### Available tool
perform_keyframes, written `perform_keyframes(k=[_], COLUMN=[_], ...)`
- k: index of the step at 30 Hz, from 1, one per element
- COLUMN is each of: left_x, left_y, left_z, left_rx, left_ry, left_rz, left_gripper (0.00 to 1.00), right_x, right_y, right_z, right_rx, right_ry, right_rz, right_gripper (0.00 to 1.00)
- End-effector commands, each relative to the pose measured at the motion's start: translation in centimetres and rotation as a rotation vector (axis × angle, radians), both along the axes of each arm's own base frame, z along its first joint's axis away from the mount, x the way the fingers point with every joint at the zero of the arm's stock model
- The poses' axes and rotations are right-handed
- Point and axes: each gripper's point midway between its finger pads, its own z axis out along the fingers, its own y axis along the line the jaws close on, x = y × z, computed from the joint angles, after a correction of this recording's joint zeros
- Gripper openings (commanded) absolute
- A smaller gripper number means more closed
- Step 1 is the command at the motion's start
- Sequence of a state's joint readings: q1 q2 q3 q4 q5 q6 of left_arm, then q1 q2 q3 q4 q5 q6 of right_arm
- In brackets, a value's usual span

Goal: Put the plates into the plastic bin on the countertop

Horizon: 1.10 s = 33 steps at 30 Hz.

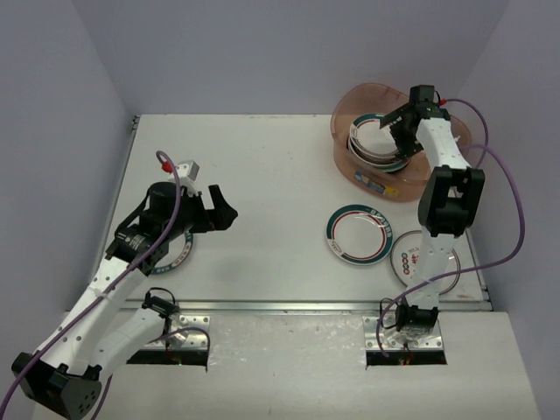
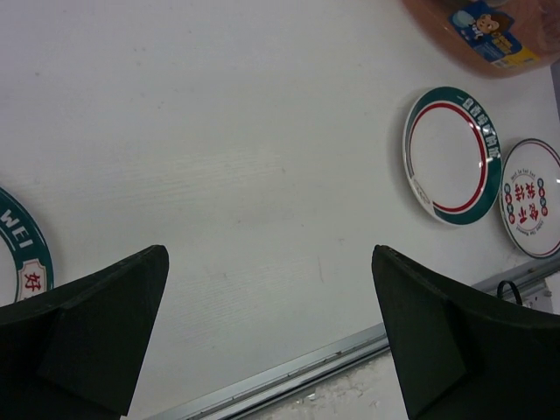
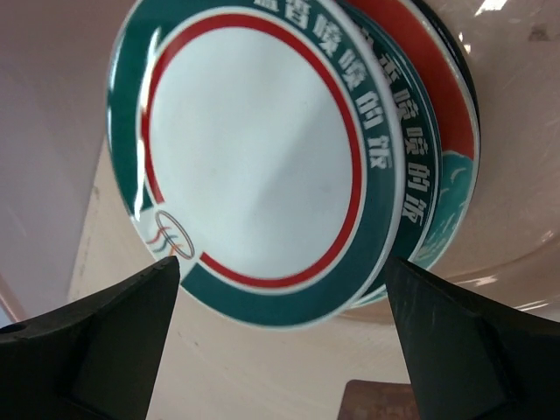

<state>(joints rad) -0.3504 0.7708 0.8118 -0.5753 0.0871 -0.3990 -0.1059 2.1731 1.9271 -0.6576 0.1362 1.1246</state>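
The pinkish plastic bin (image 1: 343, 114) stands at the back right of the white countertop (image 1: 262, 166). A stack of plates (image 1: 372, 140) lies inside it. My right gripper (image 1: 404, 127) hangs open and empty over the bin, just above the stack's top teal-and-red plate (image 3: 254, 149). On the counter lie a teal-and-red rimmed plate (image 1: 359, 234) and a red-lettered plate (image 1: 411, 261), partly under the right arm. A teal-rimmed plate (image 1: 179, 258) lies partly hidden under the left arm. My left gripper (image 1: 223, 210) is open and empty above bare counter.
A metal strip (image 1: 306, 304) runs along the counter's near edge. Lavender walls close in the left, back and right. The left wrist view shows the two loose plates (image 2: 452, 155) and the bin's labelled wall (image 2: 477, 26) to its upper right.
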Motion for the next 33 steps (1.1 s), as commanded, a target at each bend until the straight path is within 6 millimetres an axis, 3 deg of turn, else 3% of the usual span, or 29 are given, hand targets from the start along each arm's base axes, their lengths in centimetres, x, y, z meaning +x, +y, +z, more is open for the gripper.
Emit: perform_keyframes(k=[1, 5, 7, 8, 9, 10, 12, 13, 16, 18, 19, 20, 22, 24, 26, 27, 30, 33], left_x=[0.9, 1.6, 2.3, 1.8, 2.5, 2.8, 3.1, 3.1, 4.0, 4.6, 5.0, 5.3, 6.7, 7.5, 8.6, 8.9, 9.4, 9.2], left_y=[-1.9, -4.5, -5.8, -6.1, -7.0, -8.5, -11.4, -12.7, -17.9, -20.0, -21.5, -22.5, -24.7, -26.0, -26.7, -26.7, -27.3, -28.1], left_z=[0.4, -2.4, -3.1, -3.6, -3.6, -4.0, -4.5, -4.9, -6.7, -7.6, -8.5, -10.9, -11.1, -13.8, -15.3, -17.0, -18.8, -21.3], left_rx=[-0.07, -0.155, -0.212, -0.229, -0.259, -0.297, -0.332, -0.335, -0.414, -0.46, -0.476, -0.457, -0.459, -0.421, -0.393, -0.368, -0.354, -0.339], left_ry=[-0.003, 0.101, 0.12, 0.146, 0.126, 0.133, 0.133, 0.146, 0.188, 0.212, 0.249, 0.307, 0.315, 0.373, 0.399, 0.428, 0.466, 0.52], left_rz=[-0.058, -0.127, -0.151, -0.161, -0.181, -0.206, -0.273, -0.302, -0.401, -0.425, -0.43, -0.427, -0.434, -0.402, -0.367, -0.338, -0.332, -0.359], left_gripper=[1.0, 1.0, 1.0, 1.0, 1.0, 1.0, 1.0, 1.0, 1.0, 1.0, 1.0, 0.99, 0.98, 0.95, 0.92, 0.87, 0.7, 0.62], right_x=[-2.4, -4.8, -5.8, -6.1, -6.8, -7.6, -9.7, -9.8, -15.7, -18.5, -21.3, -22.5, -24.7, -26.8, -27.8, -28.1, -28.8, -28.8], right_y=[1.1, 1.4, 1.5, 1.6, 2.1, 2.7, 6.2, 7.7, 12.8, 14.2, 15.3, 15.7, 16.2, 16.5, 16.5, 16.4, 16.6, 16.3], right_z=[1.0, 2.8, 5.2, 5.2, 7.3, 10.6, 13.3, 15.3, 17.9, 17.9, 17.3, 17.0, 15.2, 14.4, 14.2, 14.1, 14.2, 13.6], right_rx=[0.016, 0.008, -0.008, -0.011, -0.019, -0.056, -0.04, -0.052, 0.04, 0.083, 0.123, 0.136, 0.165, 0.172, 0.17, 0.171, 0.17, 0.165], right_ry=[0.067, 0.054, 0.014, 0.023, -0.016, -0.096, -0.22, -0.336, -0.499, -0.538, -0.58, -0.597, -0.589, -0.601, -0.61, -0.608, -0.624, -0.617], right_rz=[0.149, 0.175, 0.192, 0.202, 0.218, 0.257, 0.434, 0.52, 0.82, 0.903, 0.959, 0.98, 0.999, 1.011, 1.004, 0.992, 0.993, 0.971], right_gripper=[0.99, 0.99, 0.99, 0.99, 0.99, 0.99, 0.99, 0.99, 0.99, 0.99, 0.99, 0.99, 0.99, 0.99, 0.99, 0.99, 0.99, 0.99])
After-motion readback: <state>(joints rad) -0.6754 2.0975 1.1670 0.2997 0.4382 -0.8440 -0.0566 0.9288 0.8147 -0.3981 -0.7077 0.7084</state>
